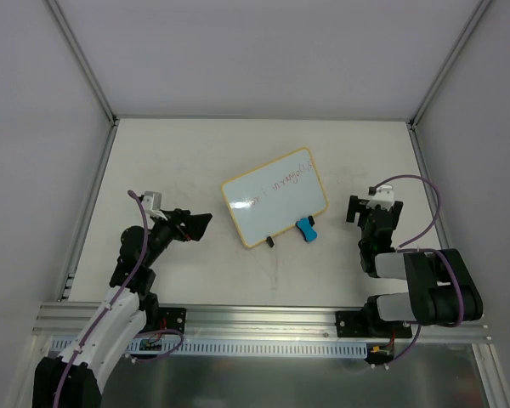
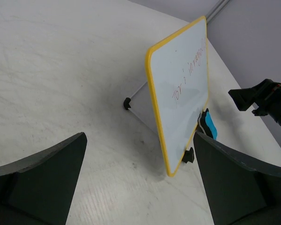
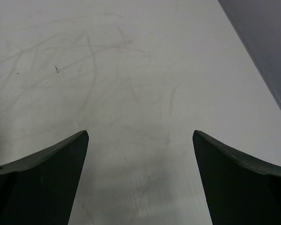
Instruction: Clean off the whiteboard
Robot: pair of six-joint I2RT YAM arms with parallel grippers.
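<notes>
Whiteboard (image 1: pixel 274 197) is sitting near the middle of the white table (image 1: pixel 170 161), turned at an angle, with its pale-yellow frame running all the way round. In the left wrist view the whiteboard (image 2: pixel 180 93) is standing propped up and tilted back, not lying flat, with a thin strut going behind it to a small black foot (image 2: pixel 127 103) and a black clip (image 2: pixel 188 154) sitting on the lower edge. Faint red writing (image 1: pixel 280 189) is showing across the glossy surface and is too small to read. A small blue eraser block (image 1: pixel 306 229) is resting against the board's near edge toward the right arm's side, touching the board, also showing in the left wrist view (image 2: pixel 208 124). Left gripper (image 1: pixel 202 224) is hovering on the table's left side, pointing toward the board and well apart from it, jaws spread wide and gripping nothing; its wrist view (image 2: pixel 139 140) is showing the whiteboard and table beyond the two dark fingers (image 2: pixel 47 178). Right gripper (image 1: pixel 357 209) is hanging to the right of the board, near it but not touching, claw also released and empty; its wrist view (image 3: pixel 140 136) is showing only scuffed tabletop between its fingers (image 3: pixel 239 183). An aluminium rail (image 1: pixel 263 319) is running along the near edge by the arm bases.
</notes>
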